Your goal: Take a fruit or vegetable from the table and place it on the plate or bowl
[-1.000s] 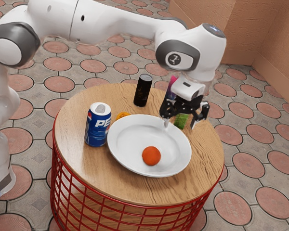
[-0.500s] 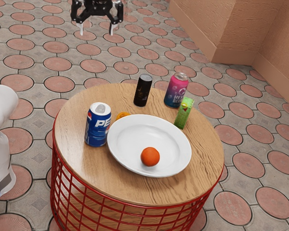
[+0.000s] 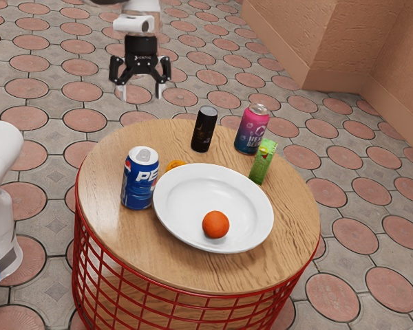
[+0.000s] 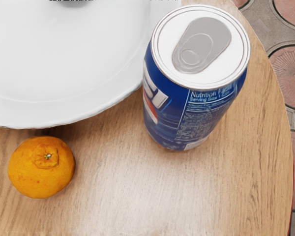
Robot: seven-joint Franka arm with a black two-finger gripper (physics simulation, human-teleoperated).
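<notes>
View: exterior
Claw [image 3: 140,89]: fingers spread with nothing between them; it hangs in the air over the tabletop's far left part, well apart from everything on it.
Tabletop [image 3: 117,230]: round and wooden, on a red wire base [image 3: 158,299].
Plate [image 3: 175,199]: white, at the tabletop's middle, reaching toward its near edge.
Fruit [image 3: 215,224]: an orange-red ball lying on the plate, on its near part.
Mandarin [image 3: 174,165]: on the wood just behind the plate's far rim, between plate and Pepsi can, partly hidden by the rim.
Pepsi can [image 3: 139,177]: blue and upright, near the edge on the exterior view's left, just beside the plate.
Black can [image 3: 204,128]: upright near the far edge.
Pink can [image 3: 251,128]: upright near the far edge, on the exterior view's right of the black can.
Carton [image 3: 263,161]: green and upright, just beside the plate's rim, in front of the pink can.

View: wrist
Plate [image 4: 64,64]: broad white rim and bare inside.
Mandarin [image 4: 41,166]: on bare wood just beside the plate's rim; I cannot tell whether they touch.
Pepsi can [image 4: 196,78]: seen from above, silver top with its tab, its side at the plate's rim.
Tabletop [image 4: 162,196]: its curved edge runs just past the can, floor tiles [image 4: 290,64] beyond.
</notes>
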